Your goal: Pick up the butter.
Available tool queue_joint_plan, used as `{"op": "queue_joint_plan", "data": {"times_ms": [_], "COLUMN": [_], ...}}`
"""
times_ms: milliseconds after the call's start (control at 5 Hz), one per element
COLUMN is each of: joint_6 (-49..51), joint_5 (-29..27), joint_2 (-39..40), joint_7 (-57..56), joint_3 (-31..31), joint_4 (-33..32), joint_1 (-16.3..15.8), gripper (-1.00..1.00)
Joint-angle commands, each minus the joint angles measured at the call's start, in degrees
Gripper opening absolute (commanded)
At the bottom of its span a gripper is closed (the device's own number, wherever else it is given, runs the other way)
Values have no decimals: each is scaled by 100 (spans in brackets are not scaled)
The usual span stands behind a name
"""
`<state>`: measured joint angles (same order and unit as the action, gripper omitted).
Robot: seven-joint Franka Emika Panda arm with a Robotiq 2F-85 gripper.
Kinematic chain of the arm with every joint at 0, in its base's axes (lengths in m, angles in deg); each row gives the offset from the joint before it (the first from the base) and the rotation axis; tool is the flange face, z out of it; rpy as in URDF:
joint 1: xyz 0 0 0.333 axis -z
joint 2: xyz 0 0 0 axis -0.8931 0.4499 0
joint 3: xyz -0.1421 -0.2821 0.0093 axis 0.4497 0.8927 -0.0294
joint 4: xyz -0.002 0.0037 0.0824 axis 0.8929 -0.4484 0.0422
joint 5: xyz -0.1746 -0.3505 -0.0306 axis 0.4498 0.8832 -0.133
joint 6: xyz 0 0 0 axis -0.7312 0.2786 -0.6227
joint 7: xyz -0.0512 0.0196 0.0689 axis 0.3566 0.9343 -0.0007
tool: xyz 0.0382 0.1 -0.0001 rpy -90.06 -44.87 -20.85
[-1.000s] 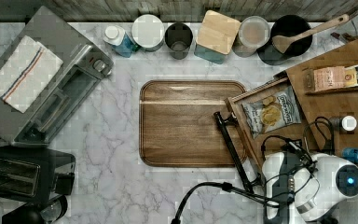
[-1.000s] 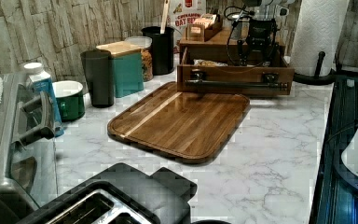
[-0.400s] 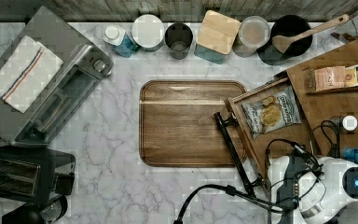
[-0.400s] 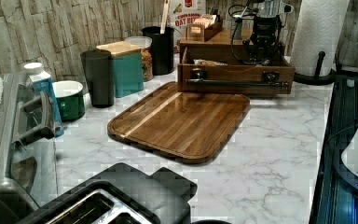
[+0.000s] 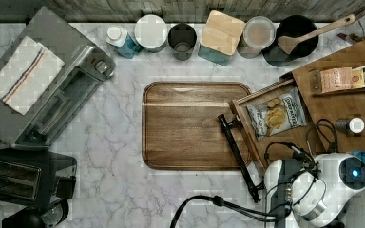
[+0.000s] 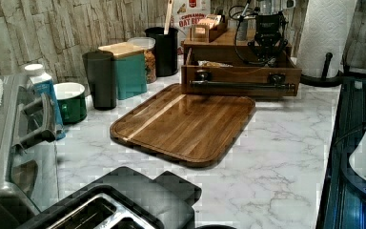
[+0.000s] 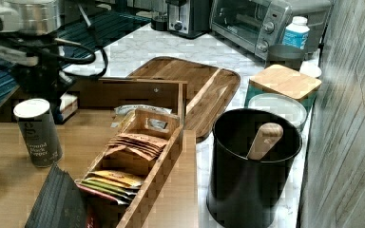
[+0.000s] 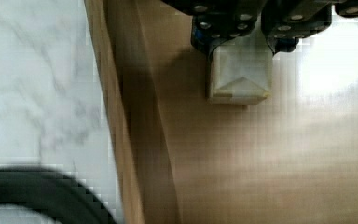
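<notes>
The butter is a pale cream stick with a folded wrapper end, lying on the floor of the open wooden drawer. My gripper stands over it with one finger pressed against each long side, shut on the butter. In the right view the butter shows as a pale block just beside the black gripper at the drawer's near end. In the left view the gripper hangs over the drawer behind its front panel.
A silvery chip bag lies in the same drawer. A wooden tray sits mid-counter. Canisters line the back wall, with a black pot holding a wooden spoon. A pepper tin and a tea-bag box stand on the wooden shelf.
The arm has shifted a little over the drawer: toward the top view's lower edge, and toward the left view's right.
</notes>
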<state>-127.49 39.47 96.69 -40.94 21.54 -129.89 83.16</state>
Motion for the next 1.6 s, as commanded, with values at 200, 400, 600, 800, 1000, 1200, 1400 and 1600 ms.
{"op": "queue_joint_plan", "data": {"times_ms": [200,400,600,800,1000,1200,1400,1600], "joint_6": [170,583,1731,1876,1494,1464,1383,1676], "joint_5": [152,232,505,395,518,308,-263,-630], "joint_2": [-725,-799,-814,-1280,-1799,-2067,-2217,-2107], "joint_7": [-88,-31,298,1220,2435,3107,2746,2270], "joint_3": [-95,-119,-267,-294,-867,-1268,-1296,-1165], "joint_4": [1511,1974,2754,2412,1731,1540,1415,1501], "joint_1": [-383,-539,-731,-1235,-1382,-1596,-1733,-1810], "gripper": [-100,-100,-100,-100,-100,-100,-100,-100]}}
